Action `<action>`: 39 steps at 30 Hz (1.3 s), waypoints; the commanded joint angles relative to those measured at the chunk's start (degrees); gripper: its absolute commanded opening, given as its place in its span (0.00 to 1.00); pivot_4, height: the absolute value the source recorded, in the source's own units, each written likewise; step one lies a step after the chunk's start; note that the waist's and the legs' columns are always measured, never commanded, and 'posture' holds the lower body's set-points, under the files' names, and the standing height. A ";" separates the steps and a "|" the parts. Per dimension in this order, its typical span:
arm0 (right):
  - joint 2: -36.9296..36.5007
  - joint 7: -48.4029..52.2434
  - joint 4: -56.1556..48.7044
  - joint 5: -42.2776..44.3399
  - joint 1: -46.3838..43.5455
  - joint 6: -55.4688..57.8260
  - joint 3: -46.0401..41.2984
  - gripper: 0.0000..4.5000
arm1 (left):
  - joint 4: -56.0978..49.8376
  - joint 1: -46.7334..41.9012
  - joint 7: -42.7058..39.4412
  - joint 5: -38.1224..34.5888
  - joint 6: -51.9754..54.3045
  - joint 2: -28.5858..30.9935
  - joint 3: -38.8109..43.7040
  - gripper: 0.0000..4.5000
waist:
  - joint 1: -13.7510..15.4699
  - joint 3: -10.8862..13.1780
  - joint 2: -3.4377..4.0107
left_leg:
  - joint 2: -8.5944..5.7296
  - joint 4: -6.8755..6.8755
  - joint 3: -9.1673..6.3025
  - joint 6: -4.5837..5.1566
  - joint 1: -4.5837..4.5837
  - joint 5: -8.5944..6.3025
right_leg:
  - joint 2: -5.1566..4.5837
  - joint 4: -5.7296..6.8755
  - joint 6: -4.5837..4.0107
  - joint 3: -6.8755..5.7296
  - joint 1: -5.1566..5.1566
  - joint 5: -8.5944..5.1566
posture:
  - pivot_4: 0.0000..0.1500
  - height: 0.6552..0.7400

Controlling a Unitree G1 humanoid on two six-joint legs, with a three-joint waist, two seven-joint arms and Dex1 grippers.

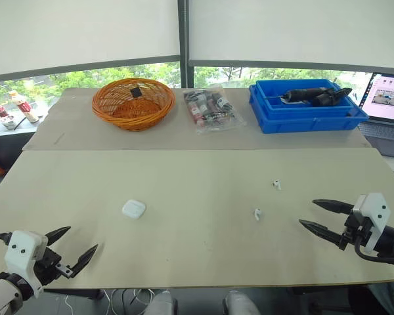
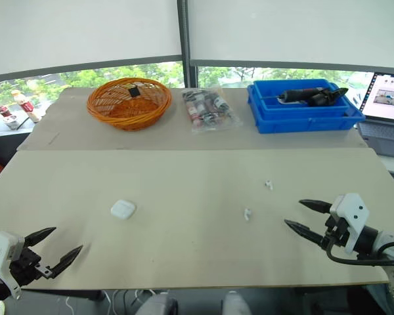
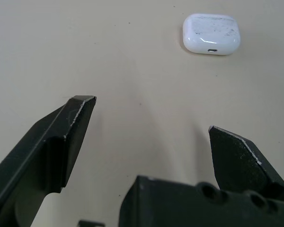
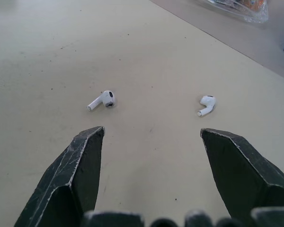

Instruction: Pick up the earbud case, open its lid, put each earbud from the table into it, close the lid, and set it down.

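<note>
White earbud case (image 1: 133,209) is sitting lid-shut on the left half of the table (image 1: 184,177), with nothing touching it. The nearer earbud (image 1: 257,213) and the farther earbud (image 1: 276,184) are lying loose on the right half. Left gripper (image 1: 82,239) is hovering spread wide near the case. Right gripper (image 1: 307,212) is gaping just short of the nearer earbud. Both are carrying nothing, so I'm guessing every step is waiting to happen.

The table (image 1: 197,190) is bare between the left gripper (image 1: 82,238) and the earbud case (image 1: 134,209), so that way is open. Bare table also lies between the right gripper (image 1: 307,212) and the near earbud (image 1: 257,213). The far earbud (image 1: 276,184) sits apart from it, with room all around. The orange basket (image 1: 132,103), clear plastic bag (image 1: 210,108) and blue bin (image 1: 305,105) stand in a row at the far side, well away from both grippers
</note>
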 commanded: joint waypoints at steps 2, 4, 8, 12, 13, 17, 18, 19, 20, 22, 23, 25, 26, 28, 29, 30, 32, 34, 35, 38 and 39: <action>-1.25 1.63 0.22 -0.34 0.30 -0.43 -2.25 0.81 | -0.76 0.13 0.01 1.72 -2.72 -1.23 1.02 1.00 | 0.03 0.00 0.00 | 0.00 0.00 0.00 0.00 0.00 0.00 | 0.00 0.00 0.00 0.00 0.00 0.00 | 1.00 1.00; -1.43 2.25 0.58 -0.72 0.71 -0.69 -2.47 0.81 | -0.11 -0.19 -0.42 1.39 -3.50 -2.00 1.19 1.00 | 0.04 0.01 -0.02 | -0.02 0.00 0.03 0.00 -0.01 0.00 | -0.01 0.00 0.00 0.00 0.00 0.00 | 1.00 1.00; -1.33 2.78 1.09 -1.28 0.73 -1.14 -2.68 0.81 | -0.59 0.08 -4.06 -1.93 -3.30 -2.05 1.98 1.00 | 0.03 0.01 -0.02 | 0.00 0.01 0.09 0.00 0.00 0.00 | 0.00 0.01 -0.01 -0.01 0.01 0.01 | 1.00 1.00; -1.30 3.49 1.83 -1.88 0.98 -1.64 -3.20 0.81 | -0.34 0.27 -5.17 -3.10 -4.15 -2.56 4.04 1.00 | 0.00 0.01 -0.02 | 0.01 0.02 0.12 0.00 0.01 0.00 | 0.01 0.02 -0.01 -0.01 0.01 0.01 | 1.00 1.00; -1.41 3.71 2.15 -2.12 1.00 -1.90 -3.37 0.81 | -0.10 0.24 -5.41 -3.31 -4.22 -2.69 4.36 1.00 | 0.00 0.01 -0.02 | 0.01 0.02 0.13 0.00 0.01 0.00 | 0.01 0.02 -0.01 -0.01 0.01 0.01 | 1.00 1.00; -1.64 4.49 3.04 -2.74 1.01 -2.64 -3.98 0.81 | 0.04 0.73 -7.10 -4.10 -3.78 -2.78 4.75 1.00 | 0.01 0.01 -0.03 | -0.01 0.03 0.19 0.00 0.01 0.00 | 0.01 0.02 -0.01 -0.01 0.02 0.01 | 1.00 1.00; -1.71 4.75 3.22 -2.96 1.07 -2.91 -4.08 0.81 | 0.05 0.94 -8.11 -4.55 -3.58 -2.58 4.66 1.00 | 0.01 0.01 -0.03 | -0.01 0.03 0.21 0.00 0.01 0.00 | 0.01 0.02 -0.01 -0.01 0.02 0.01 | 1.00 1.00; -1.73 5.00 3.41 -3.15 1.11 -3.13 -4.18 0.81 | 0.08 1.03 -8.89 -5.00 -3.49 -2.51 4.68 1.00 | 0.01 0.01 -0.03 | -0.01 0.03 0.23 0.00 0.01 0.00 | 0.01 0.02 -0.01 -0.01 0.02 0.01 | 1.00 1.00; -1.75 5.23 3.66 -3.34 1.10 -3.37 -4.25 0.81 | 0.12 1.03 -9.33 -5.38 -3.36 -2.52 4.75 1.00 | 0.00 0.01 -0.03 | -0.01 0.04 0.27 0.00 0.01 0.00 | 0.02 0.02 -0.01 -0.01 0.02 0.01 | 1.00 1.00; -1.84 5.65 4.39 -3.78 0.93 -4.02 -4.22 0.81 | 0.01 0.85 -9.41 -5.70 -3.14 -2.71 4.81 1.00 | 0.00 0.01 -0.03 | 0.00 0.04 0.32 0.00 0.01 0.00 | 0.02 0.02 -0.01 -0.02 0.02 0.01 | 1.00 1.00; -1.89 5.81 4.63 -3.94 0.84 -4.24 -4.17 0.81 | -0.09 0.74 -9.42 -5.83 -2.95 -2.76 4.77 1.00 | 0.00 0.01 -0.03 | 0.00 0.04 0.33 0.00 0.01 0.00 | 0.02 0.02 -0.01 -0.02 0.02 0.01 | 1.00 1.00; -2.23 6.56 4.47 -3.72 0.90 -3.53 -3.91 0.81 | -0.80 0.11 -9.36 -5.99 -2.47 -2.89 3.94 1.00 | 0.00 0.01 -0.03 | -0.01 0.04 0.34 0.00 0.01 0.00 | 0.02 0.03 -0.01 -0.02 0.03 0.01 | 1.00 1.00; -2.40 6.77 3.68 -3.07 0.92 -2.30 -3.83 0.81 | -1.23 -0.50 -8.92 -5.58 -2.11 -2.97 3.04 1.00 | 0.00 0.01 -0.02 | -0.01 0.04 0.35 0.00 0.01 0.00 | 0.02 0.03 -0.01 -0.02 0.03 0.01 | 1.00 1.00; -2.80 6.92 1.22 -1.54 0.71 0.34 -3.52 0.81 | -1.86 -2.43 -7.00 -4.08 -0.65 -3.23 0.78 1.00 | 0.02 0.01 -0.02 | -0.01 0.05 0.37 0.00 0.02 0.00 | 0.01 0.04 -0.01 -0.01 0.04 0.01 | 1.00 1.00; -3.00 6.97 -0.07 -1.04 0.65 1.26 -3.33 0.81 | -1.98 -3.35 -6.32 -3.69 0.02 -3.30 -0.11 1.00 | 0.05 0.01 -0.02 | -0.01 0.05 0.36 0.00 0.03 0.00 | 0.02 0.04 -0.01 -0.01 0.05 0.01 | 1.00 1.00; -3.27 7.11 -1.87 -0.29 0.51 2.60 -3.03 0.81 | -1.94 -4.73 -5.24 -2.74 0.73 -3.39 -1.47 1.00 | 0.06 0.01 -0.02 | 0.00 0.06 0.34 0.00 0.03 0.00 | 0.03 0.06 -0.01 -0.03 0.05 0.01 | 1.00 1.00; -4.69 7.70 -8.33 2.39 -0.49 6.53 -1.59 0.81 | -1.59 -9.76 -0.75 0.67 6.00 -2.98 -6.29 1.00 | 0.15 0.02 0.09 | 0.00 0.07 0.32 0.00 0.03 0.00 | 0.04 0.07 -0.01 -0.03 0.06 0.01 | 1.00 1.00; -6.39 8.28 -13.84 4.65 -2.10 9.94 -0.03 0.81 | -1.90 -13.55 1.48 2.10 8.24 -3.47 -9.38 1.00 | 0.12 0.01 0.10 | -0.05 0.11 0.29 -0.01 0.03 0.01 | 0.04 0.14 0.02 -0.03 0.05 0.02 | 1.00 1.00; -6.86 8.32 -15.30 5.23 -2.65 11.03 0.34 0.81 | -2.13 -14.39 1.82 2.18 8.68 -3.70 -9.98 1.00 | 0.07 0.01 0.07 | -0.04 0.11 0.27 -0.01 0.03 0.01 | 0.06 0.14 0.02 -0.04 0.06 0.02 | 1.00 1.00; -8.37 7.29 -19.66 9.02 -7.81 16.21 2.86 0.81 | -1.72 -17.99 4.88 3.01 12.50 -4.99 -12.64 1.00 | -0.26 0.00 -0.03 | 0.01 0.11 0.08 0.00 0.01 0.01 | 0.08 0.09 0.01 -0.06 0.03 0.02 | 1.00 1.00; -8.69 7.11 -20.51 9.78 -9.70 17.41 3.78 0.81 | -1.43 -18.91 4.91 2.95 13.23 -5.21 -13.66 1.00 | -0.29 0.01 -0.04 | 0.00 0.11 -0.01 0.00 0.01 0.01 | 0.05 0.09 0.02 -0.02 -0.01 0.02 | 1.00 1.00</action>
